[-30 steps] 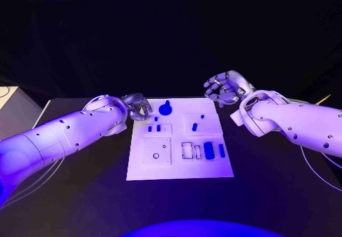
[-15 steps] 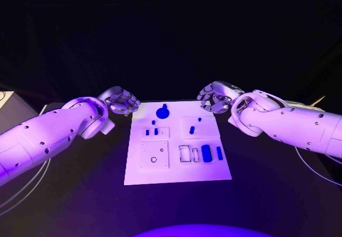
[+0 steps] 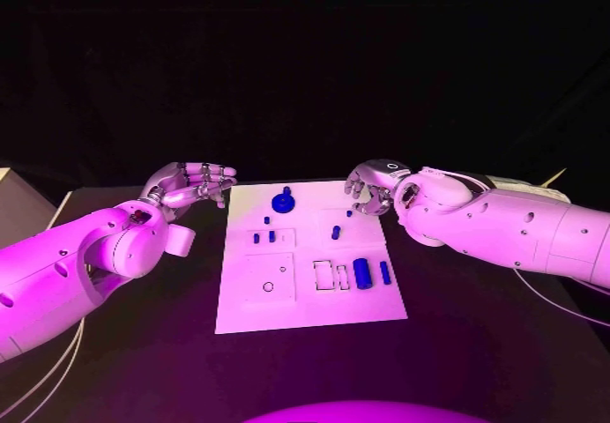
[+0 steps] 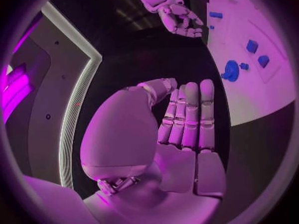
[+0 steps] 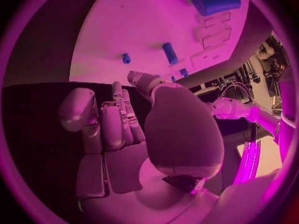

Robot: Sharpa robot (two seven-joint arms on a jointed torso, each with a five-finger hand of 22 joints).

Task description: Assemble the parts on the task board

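Observation:
The white task board [image 3: 311,304] lies in the middle of the black table. On it are a round blue knob [image 3: 282,202], several small blue pegs such as one [image 3: 336,233] near the middle, and a larger blue block [image 3: 362,272] beside empty slots. My left hand [image 3: 190,183] hovers off the board's far left corner with its fingers straight and side by side [image 4: 187,129], holding nothing. My right hand [image 3: 368,187] hangs over the far right corner with loosely bent fingers [image 5: 118,129], also empty. The right wrist view looks onto the board [image 5: 143,30] and the blue block [image 5: 215,0].
A pale box [image 3: 16,207] stands at the table's left edge. The left wrist view also catches the board [image 4: 261,74], the knob [image 4: 230,70] and my right hand [image 4: 177,20]. Dark bare table surrounds the board on all sides but the far one.
The camera has shifted. My left hand has risen from the board's left edge and swung outward. My right hand has come down closer to the board's far right corner.

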